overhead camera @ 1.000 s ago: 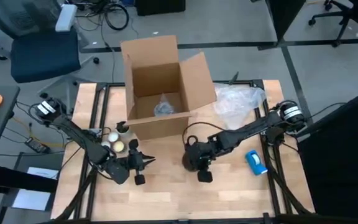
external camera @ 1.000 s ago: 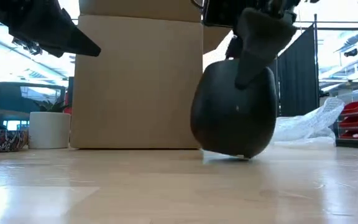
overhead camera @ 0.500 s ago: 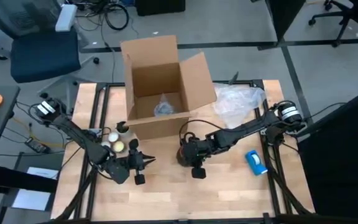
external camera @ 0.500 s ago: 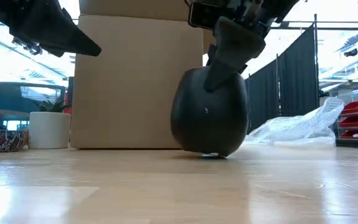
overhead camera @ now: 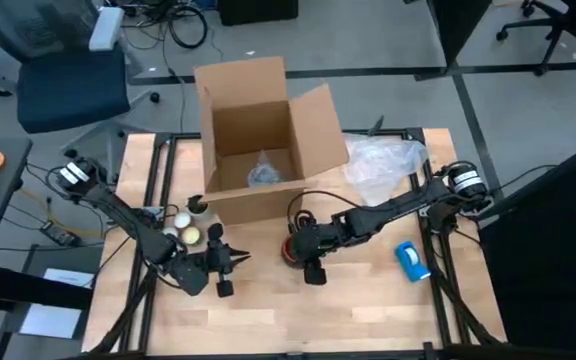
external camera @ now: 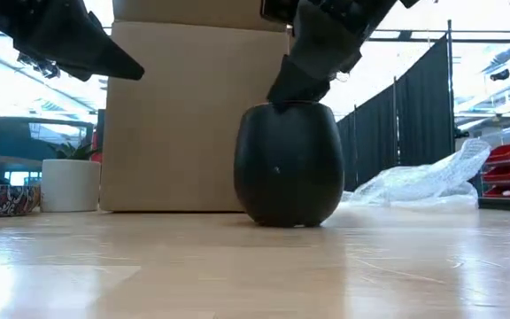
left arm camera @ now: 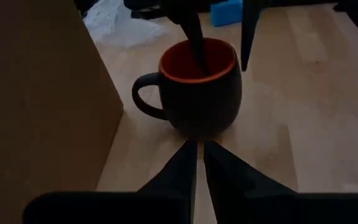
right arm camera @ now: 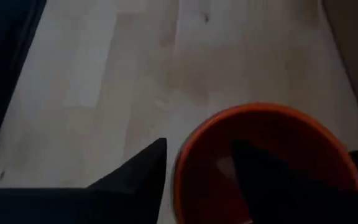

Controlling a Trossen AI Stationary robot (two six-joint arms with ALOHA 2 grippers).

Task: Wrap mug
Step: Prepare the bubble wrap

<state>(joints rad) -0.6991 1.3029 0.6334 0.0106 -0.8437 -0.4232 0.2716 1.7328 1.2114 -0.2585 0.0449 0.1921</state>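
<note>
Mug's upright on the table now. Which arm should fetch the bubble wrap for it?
Right, probably. The bubble wrap lies on the right arm's side, beside the box. The right tool straddles the mug rim and must lift clear first. The left tool, shut, waits across the table.

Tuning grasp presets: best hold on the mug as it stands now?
Pinch the rim wall from above, where the right gripper's open jaws straddle it now: the mug stands upright, mouth open. Its round belly looks too wide to span, and its handle points toward the cardboard box.

two dark cabled arms, pointed jaws
</note>
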